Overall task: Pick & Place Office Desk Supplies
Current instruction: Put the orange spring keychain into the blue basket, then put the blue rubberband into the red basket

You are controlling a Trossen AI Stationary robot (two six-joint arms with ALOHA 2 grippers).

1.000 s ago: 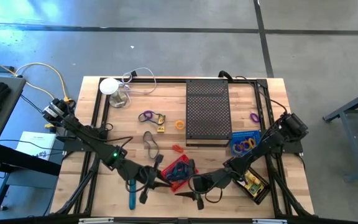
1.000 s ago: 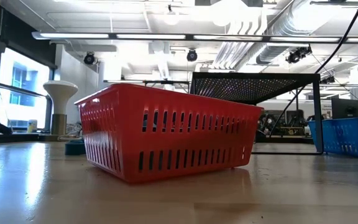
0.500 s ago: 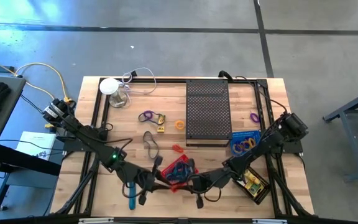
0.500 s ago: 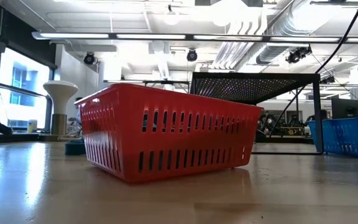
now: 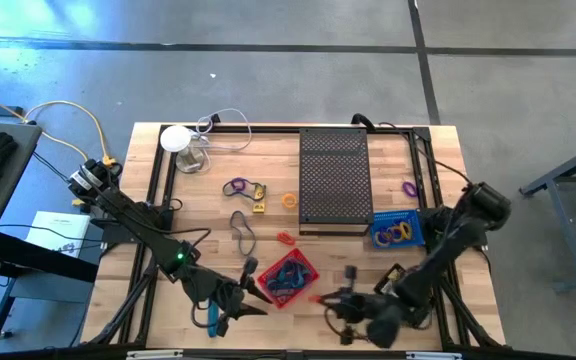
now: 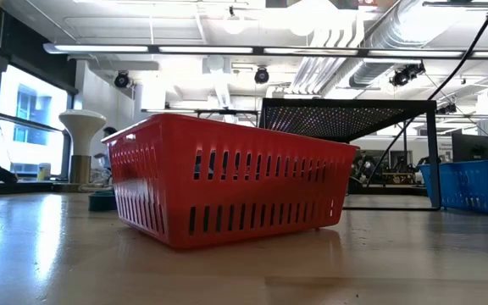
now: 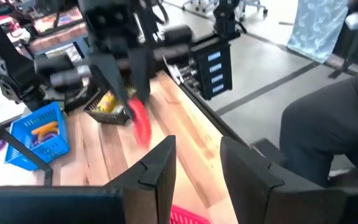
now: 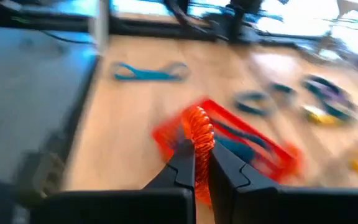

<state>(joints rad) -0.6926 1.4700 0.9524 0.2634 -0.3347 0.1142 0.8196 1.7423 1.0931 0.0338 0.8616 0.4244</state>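
My right gripper [image 5: 326, 298] hovers near the table's front edge, to the right of the red basket [image 5: 288, 278]. It is shut on a red-orange ribbed elastic loop [image 8: 197, 127]. My left gripper [image 5: 251, 305] stands open at the basket's near left corner with nothing between its fingers, and it faces the right gripper [image 7: 126, 102]. A teal stick [image 5: 211, 315] lies on the wood beside the left arm. Purple loops [image 5: 235, 187], a yellow packet [image 5: 258, 197], an orange ring [image 5: 289, 200] and a grey loop [image 5: 241, 230] lie loose at mid-table. My right gripper pinches the red-orange loop between its two fingers by one stretch of its ribbed band [image 8: 199, 149]. The fingers point toward the table's left, slanting slightly down. The rest of the loop [image 7: 140, 124] sticks out past the fingertips, clear of the table.
A black perforated tray [image 5: 334, 180] stands at the far middle. A blue basket [image 5: 393, 230] with loops is to its right. A black bin [image 5: 408, 295] with yellow items sits at the near right. A white round object with a cable [image 5: 176, 140] is at the far left.
My right gripper has swung away from the red basket's near side toward the table's right edge and turned about its wrist, carrying the red-orange loop away from my left gripper. My left gripper has drawn back a little toward the table's left. The basket has stayed put.
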